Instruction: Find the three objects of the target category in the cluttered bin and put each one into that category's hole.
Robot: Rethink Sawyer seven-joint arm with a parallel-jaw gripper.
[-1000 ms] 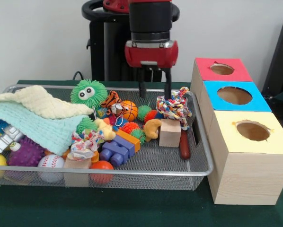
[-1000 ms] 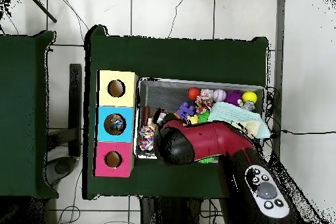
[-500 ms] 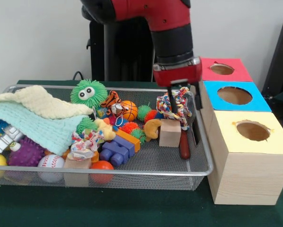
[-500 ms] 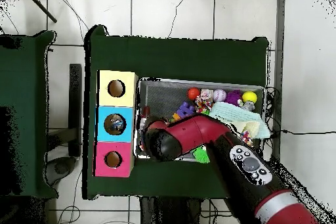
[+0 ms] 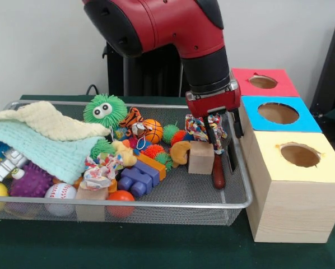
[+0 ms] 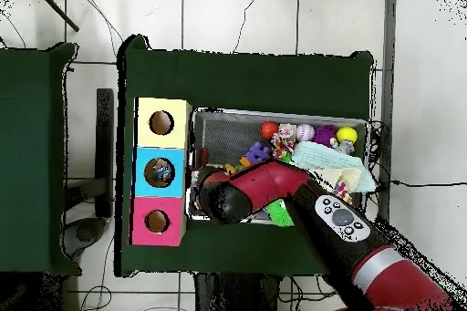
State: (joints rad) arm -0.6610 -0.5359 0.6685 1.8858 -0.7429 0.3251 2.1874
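Observation:
A multi-coloured knotted rope toy (image 5: pixel 201 126) lies at the right end of the wire bin (image 5: pixel 156 203), behind a wooden block (image 5: pixel 201 157). My gripper (image 5: pixel 223 130) is down at the rope toy's right part. It is open, with one finger (image 5: pixel 211 133) in the rope strands and the other by the bin's right wall. Three boxes with round holes stand to the right of the bin: red (image 5: pixel 263 84), blue (image 5: pixel 278 114) and yellow (image 5: pixel 299 156). In the overhead view the arm (image 6: pixel 264 189) covers the gripper and the rope toy, and something coloured shows in the blue box's hole (image 6: pixel 160 171).
The bin also holds a green fuzzy ball with eyes (image 5: pixel 104 110), a tiger toy (image 5: pixel 133 119), a small basketball (image 5: pixel 152 130), spiky balls, blue bricks (image 5: pixel 136 179), a baseball (image 5: pixel 60 193) and cloths (image 5: pixel 44 140) at the left. A red-brown handle (image 5: pixel 218 172) lies beside the block.
The arm has swung from the bin's back edge towards the boxes and dropped lower. The gripper has gone from above the rope toy to down into it.

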